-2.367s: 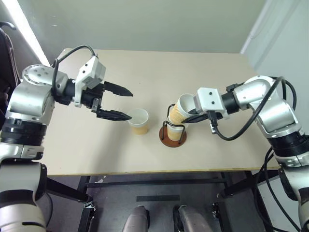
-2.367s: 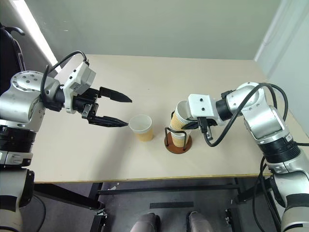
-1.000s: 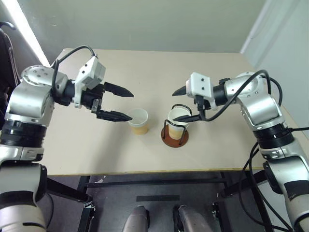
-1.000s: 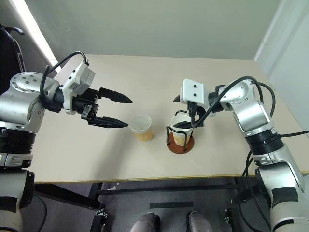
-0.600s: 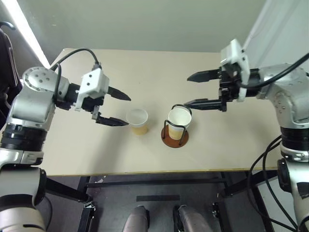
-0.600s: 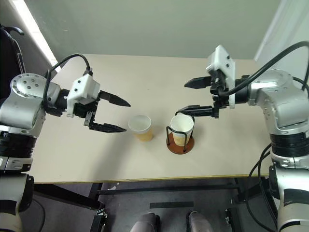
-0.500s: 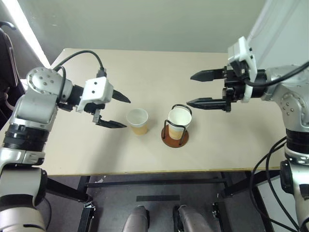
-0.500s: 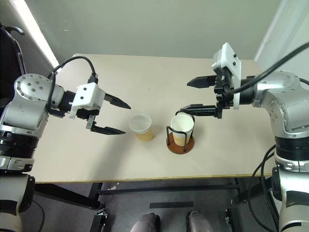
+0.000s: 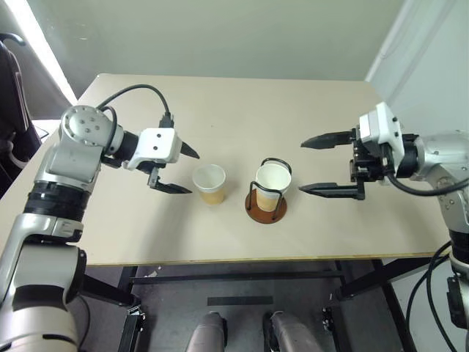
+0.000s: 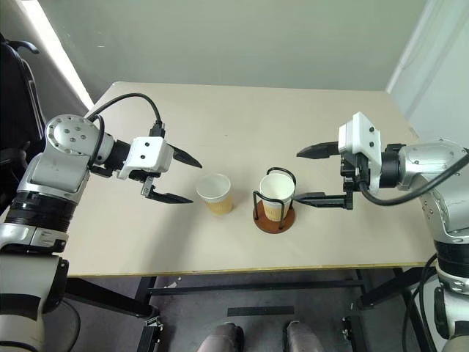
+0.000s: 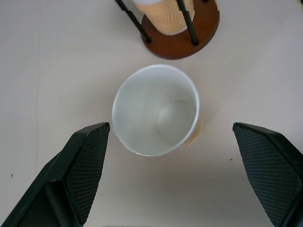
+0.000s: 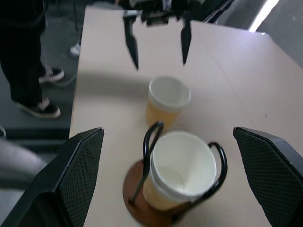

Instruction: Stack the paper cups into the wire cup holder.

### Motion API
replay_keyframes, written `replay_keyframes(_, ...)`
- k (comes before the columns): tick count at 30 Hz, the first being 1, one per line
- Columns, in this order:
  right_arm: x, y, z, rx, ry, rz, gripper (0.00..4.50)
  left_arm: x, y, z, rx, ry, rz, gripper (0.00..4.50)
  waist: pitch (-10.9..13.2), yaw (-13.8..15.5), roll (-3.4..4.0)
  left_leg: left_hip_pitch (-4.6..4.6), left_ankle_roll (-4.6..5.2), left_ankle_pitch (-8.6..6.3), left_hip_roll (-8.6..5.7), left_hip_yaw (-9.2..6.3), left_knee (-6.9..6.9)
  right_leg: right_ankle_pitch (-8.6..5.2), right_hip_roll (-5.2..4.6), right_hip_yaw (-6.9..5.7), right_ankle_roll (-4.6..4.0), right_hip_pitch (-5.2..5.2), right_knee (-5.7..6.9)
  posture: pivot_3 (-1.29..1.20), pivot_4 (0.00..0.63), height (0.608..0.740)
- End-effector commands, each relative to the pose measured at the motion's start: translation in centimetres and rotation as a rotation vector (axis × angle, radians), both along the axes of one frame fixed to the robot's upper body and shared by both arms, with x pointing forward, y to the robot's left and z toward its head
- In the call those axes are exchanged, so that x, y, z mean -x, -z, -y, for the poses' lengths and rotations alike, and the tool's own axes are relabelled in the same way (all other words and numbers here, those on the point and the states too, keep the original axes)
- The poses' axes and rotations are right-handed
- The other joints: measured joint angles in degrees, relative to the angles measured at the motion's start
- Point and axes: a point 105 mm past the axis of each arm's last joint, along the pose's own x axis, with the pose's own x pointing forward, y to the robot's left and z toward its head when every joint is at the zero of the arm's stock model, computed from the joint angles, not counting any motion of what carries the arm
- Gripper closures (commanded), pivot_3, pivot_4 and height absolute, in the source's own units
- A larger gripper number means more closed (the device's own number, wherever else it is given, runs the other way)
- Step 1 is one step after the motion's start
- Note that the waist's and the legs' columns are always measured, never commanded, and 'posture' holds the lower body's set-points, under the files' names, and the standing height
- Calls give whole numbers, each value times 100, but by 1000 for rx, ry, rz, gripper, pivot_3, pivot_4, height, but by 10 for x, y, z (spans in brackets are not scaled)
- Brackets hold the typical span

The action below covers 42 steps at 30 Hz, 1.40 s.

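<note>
Loose cup point(image 9: 209, 183) upright on table point(image 9: 242, 103), just ahead of left gripper point(image 9: 178, 169), between its spread, empty fingers. Holder point(image 9: 265, 206) with cups beyond. Right gripper point(image 9: 330, 165) spread, empty, farther off. Left arm nearer.

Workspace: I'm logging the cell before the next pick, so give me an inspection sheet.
Surface: tan table, bare apart from the job's things.
Job's things: holder with cups nested in it; loose cup upright beside it.
Clutter: nothing seen.
Grippers: left gripper open, just left of the loose cup; right gripper open, right of the holder, empty.
Cables: black cable looped over left arm.
Surroundings: person's legs and shoes beside the table.
</note>
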Motion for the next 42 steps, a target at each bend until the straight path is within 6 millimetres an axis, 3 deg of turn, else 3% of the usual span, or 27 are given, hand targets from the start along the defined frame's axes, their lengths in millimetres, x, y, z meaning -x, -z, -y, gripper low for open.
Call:
replay_keyframes(1, 0, -3, 5, 28, -2, 45, 38, -2, -9, 4, -29, 30, 41, 0, 0, 2, 0, 0, 0, 0, 0, 0, 1, 1, 0, 0, 1, 0, 0, 0, 150, 740)
replay_keyframes(11, -2, -4, 10, 36, 25, 38, 38, -7, 10, 11, -103, 85, 41, 0, 0, 7, 0, -1, 1, 0, 0, 0, 12, 10, 0, 1, 17, 6, -2, 0, 150, 740)
replay_keyframes(23, 3, -6, 18, 54, 38, -3, 38, -12, 5, 18, -195, 142, 97, 0, 0, 11, 0, -1, 2, -1, 0, 0, 13, 13, 0, 1, 22, 10, -7, 0, 150, 740)
replay_keyframes(40, 3, -7, 20, 53, 55, -12, 38, -15, 13, 24, -242, 163, 108, 0, 0, 14, 0, -2, 2, -1, 0, 0, 15, 16, 0, 1, 27, 10, -7, 0, 150, 740)
replay_keyframes(42, 3, -5, 21, 55, 58, -14, 0, -16, 14, 26, -242, 164, 108, 380, 0, 16, 0, -2, 2, -1, 0, 0, 15, 16, 0, 0, 27, 10, -7, 0, 150, 740)
